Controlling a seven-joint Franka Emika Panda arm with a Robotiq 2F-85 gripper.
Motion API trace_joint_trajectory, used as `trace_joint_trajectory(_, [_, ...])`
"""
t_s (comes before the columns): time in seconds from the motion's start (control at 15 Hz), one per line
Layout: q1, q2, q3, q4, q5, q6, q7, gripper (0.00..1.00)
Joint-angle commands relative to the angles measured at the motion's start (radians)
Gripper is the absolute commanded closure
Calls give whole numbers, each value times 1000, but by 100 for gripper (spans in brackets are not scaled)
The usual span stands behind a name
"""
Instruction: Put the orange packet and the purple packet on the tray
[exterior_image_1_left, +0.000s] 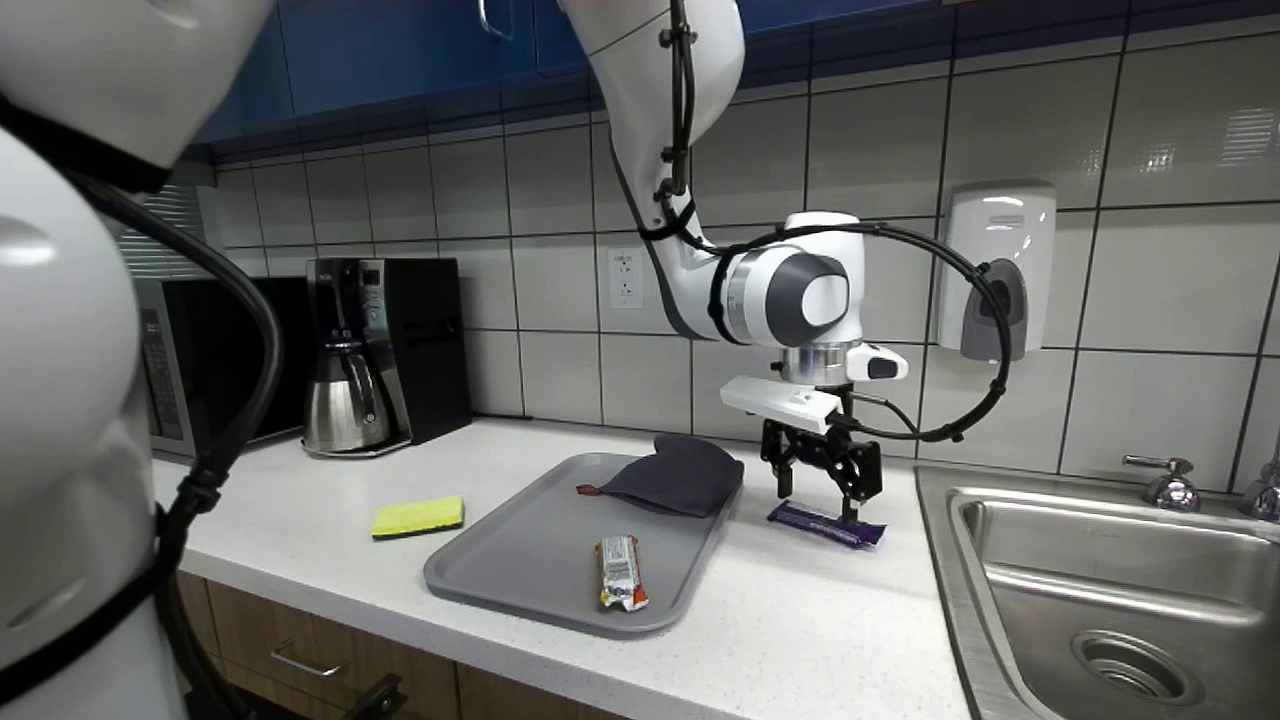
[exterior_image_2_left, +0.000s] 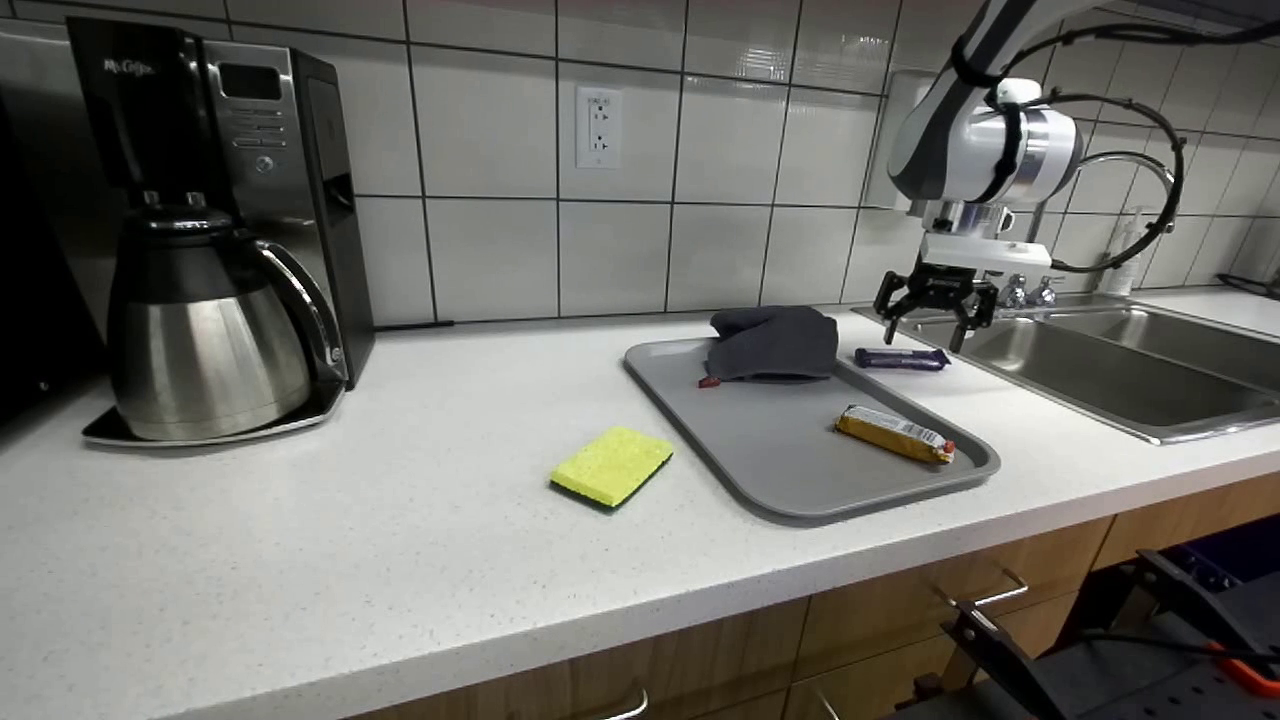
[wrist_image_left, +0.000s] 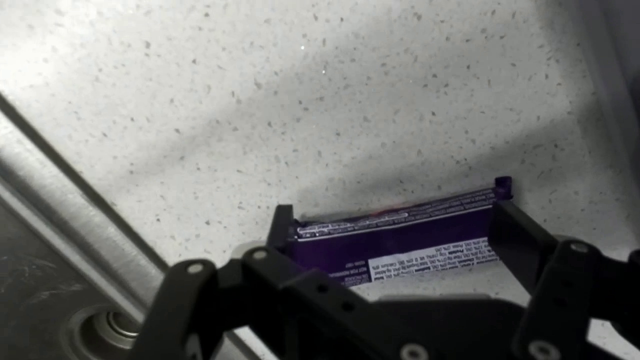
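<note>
Okay, your gripper (exterior_image_2_left: 923, 342) is spread over the purple packet (wrist_image_left: 400, 237), likely light and slick, on the counter (exterior_image_1_left: 770, 620) beside the tray (exterior_image_1_left: 520, 560) (orange packet (exterior_image_2_left: 893, 434) already on it), so rotate and pinch crosswise mid-packet.

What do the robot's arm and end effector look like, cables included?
The arm is white with grey trim and rounded segments; a black cable, tied on with black bands, loops out. The end effector is black, with two jointed fingers and pale round screw heads.
</note>
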Motion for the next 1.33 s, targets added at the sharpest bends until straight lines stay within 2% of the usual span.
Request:
trace_joint_trajectory(0.0, [-3,23,1,40,34,-33,94,0])
trace_joint_trajectory(0.2, [0,25,5,40,42,-38,122,0])
trace_joint_trajectory(0.27, [-2,16,3,11,25,-2,95,0])
trace_joint_trajectory(1.27, [5,14,-3,11,32,-9,126,0])
